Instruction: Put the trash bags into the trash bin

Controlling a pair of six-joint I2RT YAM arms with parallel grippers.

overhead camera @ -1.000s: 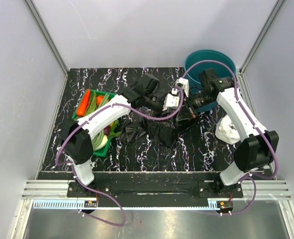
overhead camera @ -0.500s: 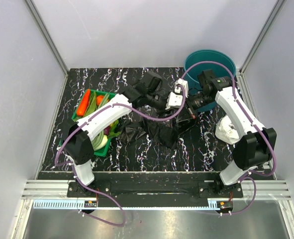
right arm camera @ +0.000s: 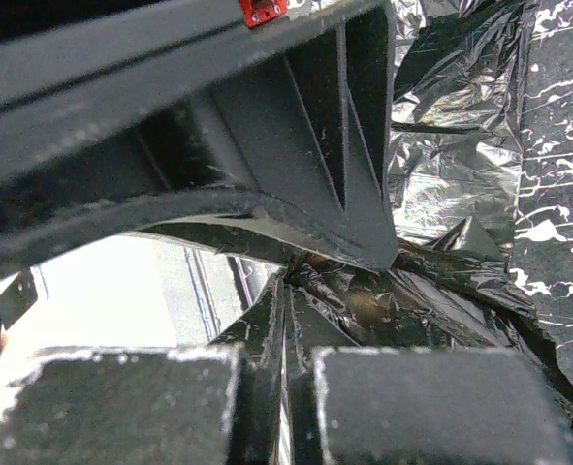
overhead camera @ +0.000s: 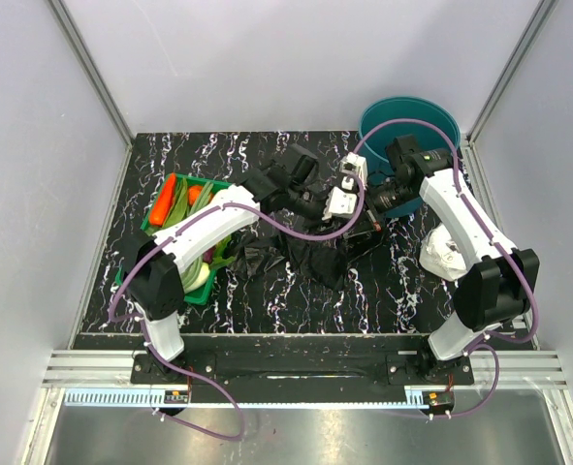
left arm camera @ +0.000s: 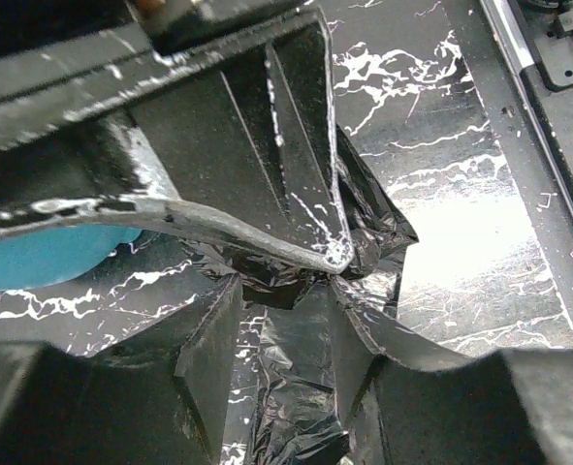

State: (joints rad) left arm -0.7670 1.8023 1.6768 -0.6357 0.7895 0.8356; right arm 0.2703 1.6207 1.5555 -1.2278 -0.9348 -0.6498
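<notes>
L grip (left arm camera: pixel 286 325) was half open, bag (overhead camera: pixel 310 260) film between its fingers; hold unclear. R grip (right arm camera: pixel 286 320) pinched tight on bag. Bag lay mid-table, bin (overhead camera: pixel 431 121) at its 1 o'clock.

My left arm (overhead camera: pixel 204 228) and right arm (overhead camera: pixel 465 218) wear smooth white shells over their long links, with black housings at every joint. A purple cable (overhead camera: pixel 402 121) loops loosely along each arm from base to wrist, and both bases sit on one black mounting plate (overhead camera: pixel 286 366). My left wrist carries a boxy white block (overhead camera: pixel 340 201). A small green light (overhead camera: pixel 429 155) glows on a black joint of my right arm. My left gripper (left arm camera: pixel 296 291) has matte black fingers (left arm camera: pixel 267 145), wedge-shaped with raised ribs, scuffed and speckled white. My right gripper (right arm camera: pixel 334 276) looks the same, with a tiny red tag (right arm camera: pixel 259 10) above it.
</notes>
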